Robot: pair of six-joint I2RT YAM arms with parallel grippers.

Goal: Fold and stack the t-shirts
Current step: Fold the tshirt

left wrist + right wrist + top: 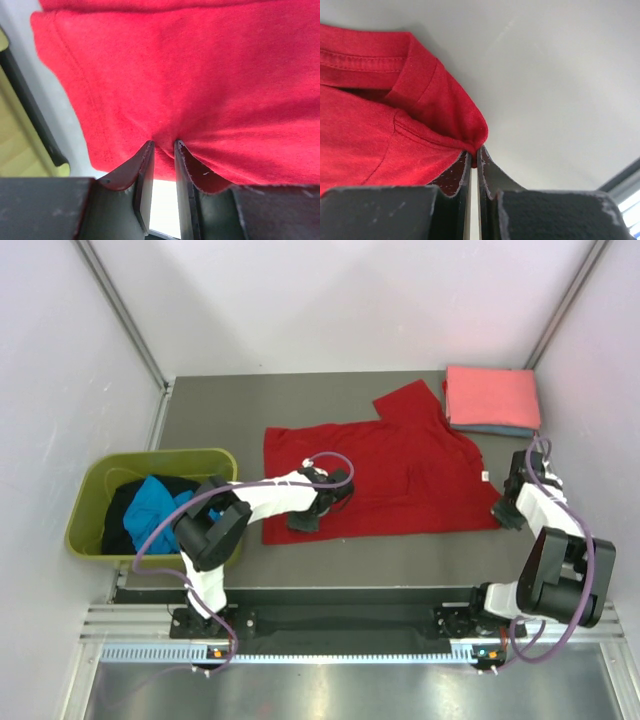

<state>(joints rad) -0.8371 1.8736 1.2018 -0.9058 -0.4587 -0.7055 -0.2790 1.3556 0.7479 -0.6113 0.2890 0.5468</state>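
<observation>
From above, the red t-shirt (pixel 400 465) lies spread flat on the dark table (pixel 220 410), one sleeve pointing towards the far side. The left gripper (pixel 302 523) sits at the shirt's near hem, close to its left corner. The right gripper (pixel 501 512) sits at the near right corner of the same shirt. At the far right corner of the table a folded salmon-pink t-shirt (pixel 492 395) rests on a folded blue t-shirt (pixel 500 430), well apart from both grippers. Left of the table stands an olive-green tub (pixel 160 455) holding a turquoise t-shirt (pixel 158 502) and a black t-shirt (pixel 120 522).

In the left wrist view, the left gripper (pixel 164 149) has its fingers (pixel 145 185) drawn close with a narrow slit between them. Their tips are parted just over the red t-shirt (pixel 200 75), and creases fan out from that spot. The cloth lies ahead of the tips and covers neither finger.

In the right wrist view, the right gripper (pixel 474 151) has its fingers (pixel 455 177) pressed nearly together. They pinch a hemmed corner of the red t-shirt (pixel 380 125) at the very tips. The rest of the shirt spreads to the left, and the pale surface (pixel 560 75) is bare on the right.
</observation>
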